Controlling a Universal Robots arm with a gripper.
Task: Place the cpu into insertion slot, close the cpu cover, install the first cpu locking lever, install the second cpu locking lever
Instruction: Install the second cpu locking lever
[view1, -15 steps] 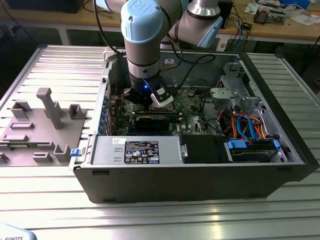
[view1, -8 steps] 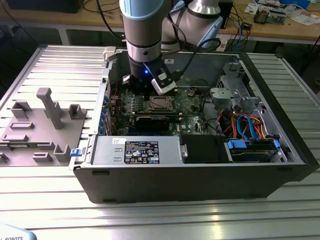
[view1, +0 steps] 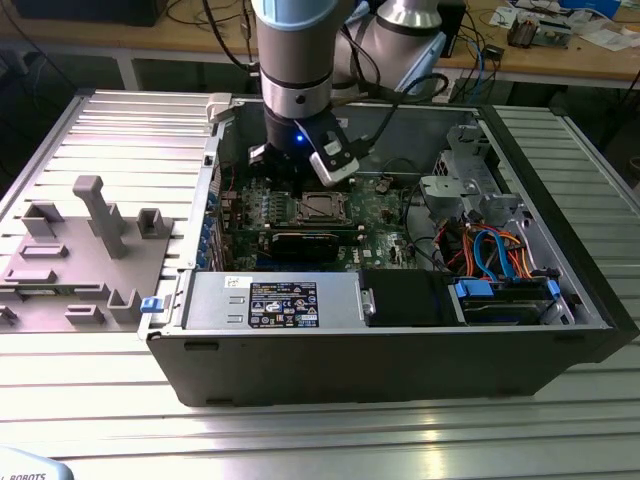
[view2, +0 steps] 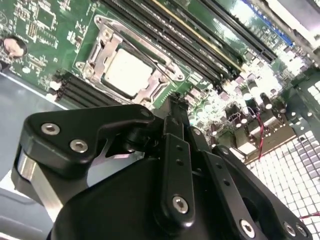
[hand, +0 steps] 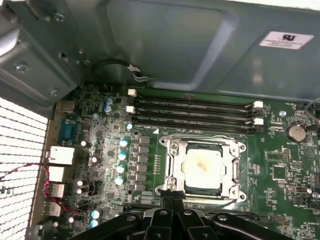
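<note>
The cpu (hand: 202, 167) lies flat in the insertion slot (hand: 220, 146) on the green board, its dull metal top showing through the window of the cpu cover (hand: 170, 165). The cover lies down flat around the chip, as the second wrist view also shows for cpu (view2: 127, 72) and cover (view2: 95, 50). Thin lever rods run along the socket's edges; whether they are latched cannot be told. My gripper (hand: 173, 194) is shut with nothing seen between its fingers, its tip at the socket's edge just beside the cover. It shows the same way in the second wrist view (view2: 174, 104). In the exterior view the gripper (view1: 292, 180) hangs inside the open case.
Black memory slots (hand: 195, 112) run along the socket's far side, with the case wall (hand: 165, 45) behind. The power supply (view1: 275, 300) sits at the case front, with a drive cage and blue cables (view1: 500, 260) at the exterior view's right. A grey fixture (view1: 80, 250) stands on the table outside.
</note>
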